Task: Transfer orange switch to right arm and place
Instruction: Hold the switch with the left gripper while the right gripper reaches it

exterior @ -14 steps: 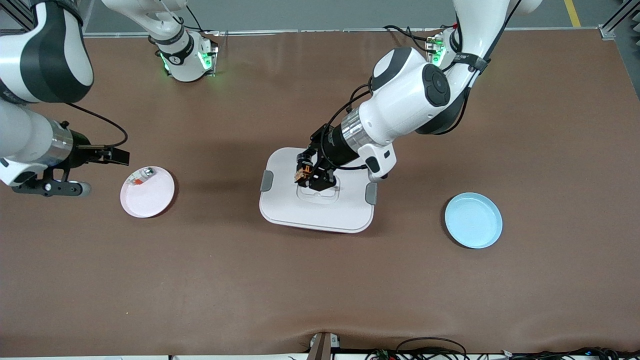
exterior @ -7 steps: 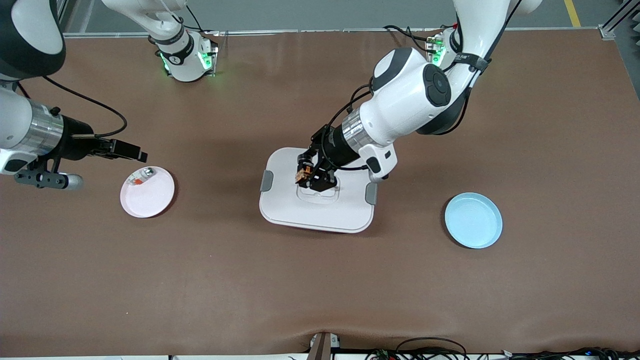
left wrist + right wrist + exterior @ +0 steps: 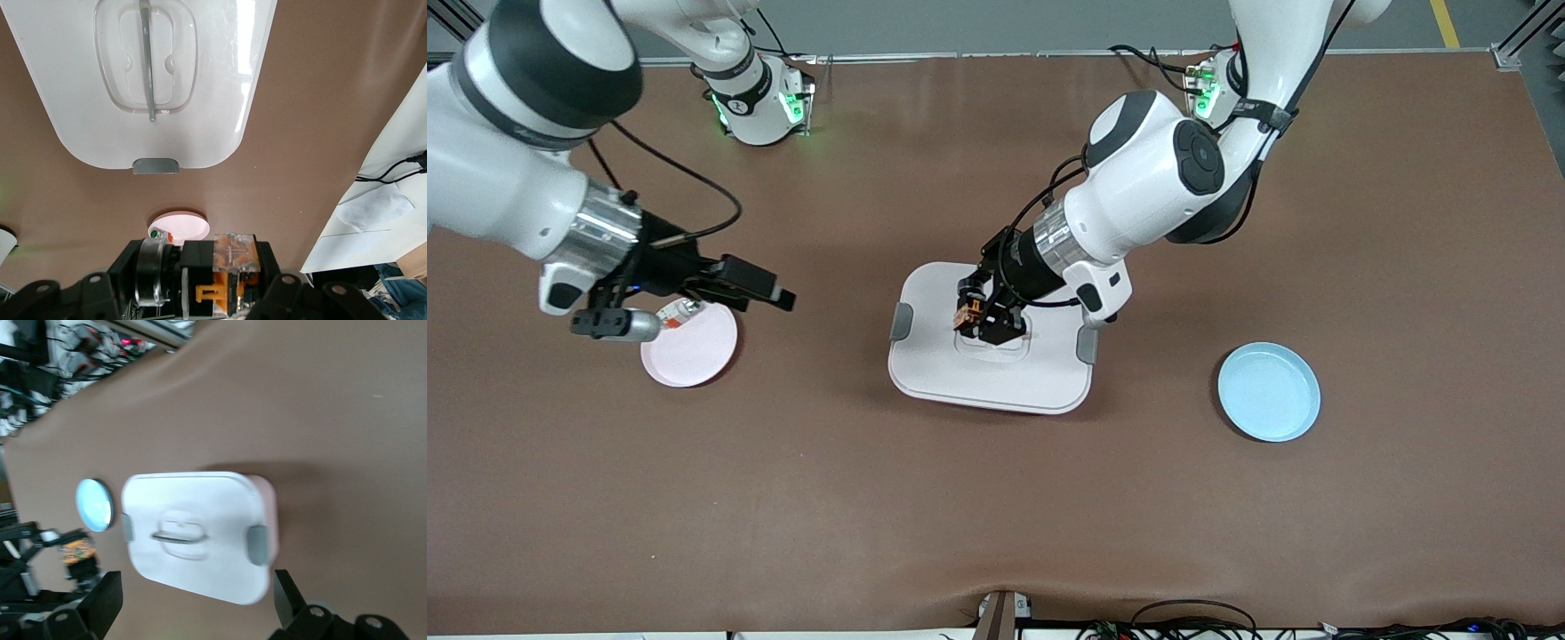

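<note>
The orange switch point(image 3: 964, 313), a small black block with an orange centre, is held in my left gripper point(image 3: 973, 316) high above the lid of the white box point(image 3: 943, 364). In the left wrist view the switch point(image 3: 230, 267) sits clamped in my left gripper point(image 3: 220, 283), with the box lid point(image 3: 220, 80) below it. My right gripper point(image 3: 769, 294) is open and empty in the air over the pink plate's edge, toward the right arm's end of the table. The right wrist view shows its gripper point(image 3: 197, 588) spread wide, with the switch point(image 3: 79, 553) farther off.
A pink plate point(image 3: 694, 351) holds a silver-white piece with a red-orange bit point(image 3: 677, 313). A blue plate point(image 3: 1269, 392) lies toward the left arm's end. The white box has grey clasps point(image 3: 901, 321) and a lid handle point(image 3: 147, 60).
My right arm has swung in from the table's end toward the middle, its gripper now over the pink plate's edge. My left gripper with the switch has barely moved.
</note>
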Tool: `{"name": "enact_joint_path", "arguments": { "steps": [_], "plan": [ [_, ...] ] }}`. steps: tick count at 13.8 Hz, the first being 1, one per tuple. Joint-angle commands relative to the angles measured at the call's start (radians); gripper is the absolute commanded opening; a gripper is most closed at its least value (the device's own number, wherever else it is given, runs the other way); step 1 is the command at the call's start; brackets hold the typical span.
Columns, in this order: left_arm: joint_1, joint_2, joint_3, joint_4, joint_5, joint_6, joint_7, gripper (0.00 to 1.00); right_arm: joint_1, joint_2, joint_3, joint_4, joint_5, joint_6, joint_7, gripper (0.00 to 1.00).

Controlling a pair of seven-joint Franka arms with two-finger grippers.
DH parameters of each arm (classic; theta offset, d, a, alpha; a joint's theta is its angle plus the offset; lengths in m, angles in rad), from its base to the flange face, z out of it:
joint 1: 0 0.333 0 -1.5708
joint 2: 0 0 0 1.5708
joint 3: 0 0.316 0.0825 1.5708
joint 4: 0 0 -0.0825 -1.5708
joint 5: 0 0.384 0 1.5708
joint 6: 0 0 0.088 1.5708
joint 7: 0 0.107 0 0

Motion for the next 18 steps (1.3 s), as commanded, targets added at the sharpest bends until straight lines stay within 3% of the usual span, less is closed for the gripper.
{"name": "enact_joint_path", "arguments": {
  "steps": [1,5,8,18],
  "plan": [
    [-0.012,0.010,0.005,0.021,0.026,0.013,-0.026,0.23,0.076,0.022,-0.010,-0.011,0.086,0.096,-0.030,1.00],
    [-0.013,0.008,0.003,0.021,0.026,0.013,-0.026,0.23,0.150,0.077,-0.010,-0.008,0.107,0.144,-0.033,1.00],
    [-0.025,-0.001,0.002,0.021,0.025,0.014,-0.028,0.23,0.174,0.091,-0.010,-0.005,0.185,0.154,-0.033,1.00],
    [-0.048,0.001,-0.001,0.021,0.026,0.013,-0.025,0.24,0.253,0.113,-0.010,-0.002,0.189,0.204,-0.033,1.00]
  ]
}}
